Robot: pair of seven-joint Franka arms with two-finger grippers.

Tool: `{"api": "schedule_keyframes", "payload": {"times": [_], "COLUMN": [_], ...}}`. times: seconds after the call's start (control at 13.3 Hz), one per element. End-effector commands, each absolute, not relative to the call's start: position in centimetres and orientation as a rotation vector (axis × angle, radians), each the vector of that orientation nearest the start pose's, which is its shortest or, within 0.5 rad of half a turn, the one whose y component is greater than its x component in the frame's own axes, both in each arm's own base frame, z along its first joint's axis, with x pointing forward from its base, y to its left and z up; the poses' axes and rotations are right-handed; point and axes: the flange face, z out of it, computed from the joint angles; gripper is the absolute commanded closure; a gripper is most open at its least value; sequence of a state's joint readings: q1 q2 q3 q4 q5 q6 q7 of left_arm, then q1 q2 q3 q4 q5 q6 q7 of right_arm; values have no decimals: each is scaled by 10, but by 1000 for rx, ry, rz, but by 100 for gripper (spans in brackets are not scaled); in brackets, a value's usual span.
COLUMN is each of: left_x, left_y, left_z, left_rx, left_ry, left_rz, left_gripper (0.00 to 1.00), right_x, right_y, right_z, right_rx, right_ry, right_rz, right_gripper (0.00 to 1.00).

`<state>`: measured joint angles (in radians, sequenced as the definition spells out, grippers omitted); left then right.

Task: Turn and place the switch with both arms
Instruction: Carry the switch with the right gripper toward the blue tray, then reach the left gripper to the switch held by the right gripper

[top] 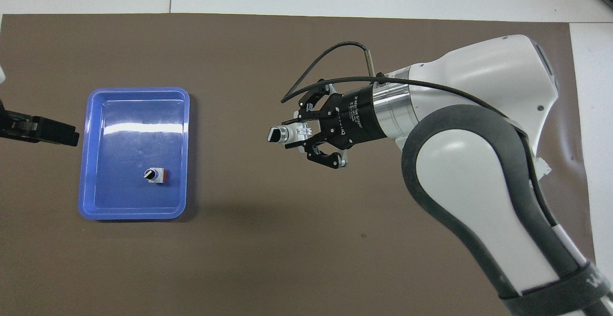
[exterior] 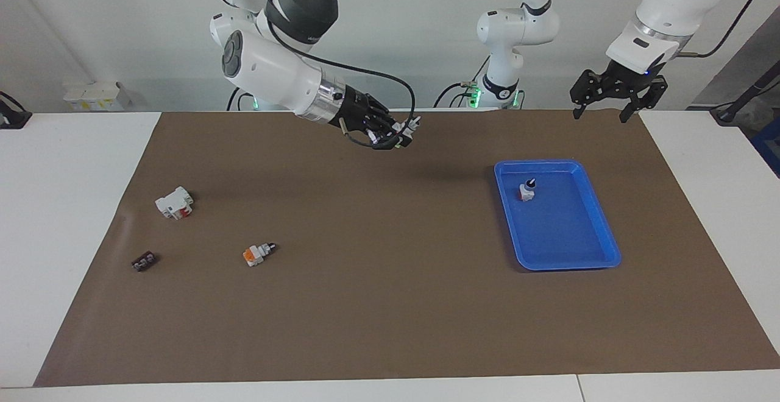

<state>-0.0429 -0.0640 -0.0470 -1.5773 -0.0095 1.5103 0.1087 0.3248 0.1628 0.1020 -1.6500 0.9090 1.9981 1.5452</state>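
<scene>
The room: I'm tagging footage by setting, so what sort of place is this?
Probably a robotics lab bench: two white arms with the left gripper and right gripper over a brown mat, a blue tray, small switches laid out.

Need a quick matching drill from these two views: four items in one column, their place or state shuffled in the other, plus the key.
1. switch
2. left gripper
3. red-based switch
4. orange-ended switch

A. lying on the brown mat
B. standing in the blue tray
C. held in the right gripper, up in the air
D. open, holding nothing

Pairs: 1-C, 2-D, 3-B, 4-A
</scene>
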Motion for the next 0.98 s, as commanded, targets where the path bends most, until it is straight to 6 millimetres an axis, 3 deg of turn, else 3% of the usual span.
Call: {"api": "schedule_keyframes", "payload": {"times": [0.0,0.15,0.3,0.45,0.9], "left_x": [510,510,503,507,510], "left_y": [-60,-59,-73,-84,-111], "left_z": [656,655,649,650,664], "left_rx": [-3123,-3125,-3117,-3113,-3482], "left_ry": [354,342,389,437,505], "left_rz": [27,27,75,-42,-113], "left_gripper": [0,0,0,0,1], "right_x": [565,565,561,553,545], "right_y": [320,333,351,378,389], "right_z": [570,583,580,571,563], "right_rx": [-1601,-1570,-1559,-1574,-1683], "right_ry": [1655,1639,1633,1615,1564], "right_rz": [828,808,784,743,690], "right_gripper": [100,100,100,100,100]}}
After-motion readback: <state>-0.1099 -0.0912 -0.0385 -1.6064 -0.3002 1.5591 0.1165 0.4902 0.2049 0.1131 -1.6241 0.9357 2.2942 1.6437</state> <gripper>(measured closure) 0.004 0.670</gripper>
